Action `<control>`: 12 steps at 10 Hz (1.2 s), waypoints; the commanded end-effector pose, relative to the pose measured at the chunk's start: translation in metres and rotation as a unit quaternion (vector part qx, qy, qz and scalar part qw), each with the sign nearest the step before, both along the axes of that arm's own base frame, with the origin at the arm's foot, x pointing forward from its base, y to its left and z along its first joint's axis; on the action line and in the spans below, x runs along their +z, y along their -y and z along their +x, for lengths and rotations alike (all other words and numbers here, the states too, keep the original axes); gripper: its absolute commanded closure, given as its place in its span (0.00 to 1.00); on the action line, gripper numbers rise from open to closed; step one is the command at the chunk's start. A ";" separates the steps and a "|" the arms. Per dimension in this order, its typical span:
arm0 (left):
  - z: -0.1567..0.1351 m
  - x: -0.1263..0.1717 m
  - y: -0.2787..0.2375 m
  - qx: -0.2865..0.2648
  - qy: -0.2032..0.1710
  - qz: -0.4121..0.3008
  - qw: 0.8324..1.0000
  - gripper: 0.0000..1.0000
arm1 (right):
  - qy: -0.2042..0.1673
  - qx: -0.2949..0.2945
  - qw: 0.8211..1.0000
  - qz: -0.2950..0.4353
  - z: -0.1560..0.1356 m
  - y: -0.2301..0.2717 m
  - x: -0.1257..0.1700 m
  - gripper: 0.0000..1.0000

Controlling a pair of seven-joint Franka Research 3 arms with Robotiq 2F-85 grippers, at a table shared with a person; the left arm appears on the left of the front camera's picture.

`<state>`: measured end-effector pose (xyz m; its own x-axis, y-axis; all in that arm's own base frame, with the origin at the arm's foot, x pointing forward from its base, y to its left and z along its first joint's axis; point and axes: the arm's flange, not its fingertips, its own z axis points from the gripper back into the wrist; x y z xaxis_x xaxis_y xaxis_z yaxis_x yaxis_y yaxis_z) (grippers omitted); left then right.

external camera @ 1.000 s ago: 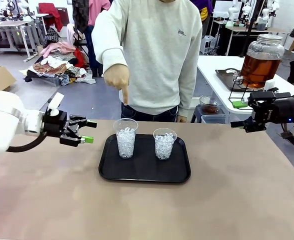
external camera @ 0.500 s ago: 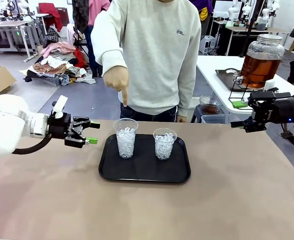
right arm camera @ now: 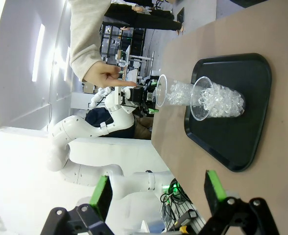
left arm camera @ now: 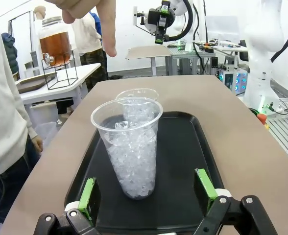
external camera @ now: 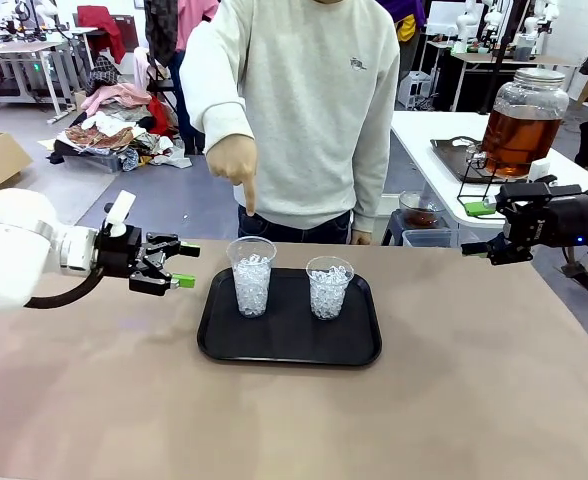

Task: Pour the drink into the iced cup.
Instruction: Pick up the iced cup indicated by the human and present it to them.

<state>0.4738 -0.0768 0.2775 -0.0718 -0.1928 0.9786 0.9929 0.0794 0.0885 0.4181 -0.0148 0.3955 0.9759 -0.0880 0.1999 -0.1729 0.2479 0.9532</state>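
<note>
- Nothing poured: the cup (external camera: 252, 276) and its neighbour (external camera: 329, 287) on the tray (external camera: 274, 352) hold only ice; a hand (external camera: 236, 160) points at the cup.
- The drink (external camera: 519, 138) sits in a jar (external camera: 531, 92) well right of the tray.
- The left pincer (external camera: 185, 264) and right pincer (external camera: 477, 230) gape wide, empty.

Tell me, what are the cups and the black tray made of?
The pointed-at cup and the other cup look like thin clear plastic: ice shows through. The tray looks like black plastic, smooth and slightly glossy; coated metal is possible.
</note>
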 end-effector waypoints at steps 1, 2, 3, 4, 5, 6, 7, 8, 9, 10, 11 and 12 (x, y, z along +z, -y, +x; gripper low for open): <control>0.008 -0.007 0.005 0.006 0.015 -0.005 1.000 0.00 | 0.001 -0.003 1.000 -0.001 -0.001 0.000 0.001 0.00; 0.010 -0.011 0.007 0.010 0.014 -0.007 1.000 0.00 | 0.001 -0.003 1.000 -0.001 -0.001 0.000 0.001 0.00; 0.012 -0.016 0.011 0.012 0.015 -0.005 1.000 0.00 | 0.001 -0.003 1.000 -0.001 -0.001 0.000 0.001 0.00; 0.015 -0.020 0.013 0.008 0.015 -0.003 1.000 0.00 | 0.001 -0.003 1.000 -0.001 -0.001 0.000 0.001 0.00; 0.016 -0.023 0.014 0.012 0.019 -0.006 1.000 0.00 | 0.001 -0.003 1.000 -0.001 -0.001 0.000 0.001 0.00; 0.017 -0.026 0.016 0.016 0.021 -0.013 1.000 0.00 | 0.001 -0.003 1.000 -0.001 -0.001 0.000 0.001 0.00; 0.018 -0.030 0.019 0.019 0.024 -0.014 0.999 0.00 | 0.001 -0.003 1.000 -0.001 -0.001 0.000 0.001 0.00; 0.020 -0.035 0.023 0.021 0.028 -0.014 0.999 0.00 | 0.001 -0.003 1.000 -0.001 -0.001 0.000 0.001 0.00; 0.022 -0.038 0.028 0.018 0.027 -0.016 0.999 0.00 | 0.001 -0.003 1.000 -0.001 -0.001 0.000 0.001 0.00; 0.024 -0.043 0.032 0.014 0.023 -0.013 1.000 0.00 | 0.001 -0.003 1.000 -0.001 -0.001 0.000 0.001 0.00; 0.026 -0.047 0.035 0.012 0.019 -0.013 1.000 0.00 | 0.001 -0.003 1.000 -0.001 -0.001 0.000 0.001 0.00; 0.026 -0.049 0.036 0.010 0.014 -0.012 1.000 0.00 | 0.001 -0.003 1.000 -0.001 -0.001 0.000 0.001 0.00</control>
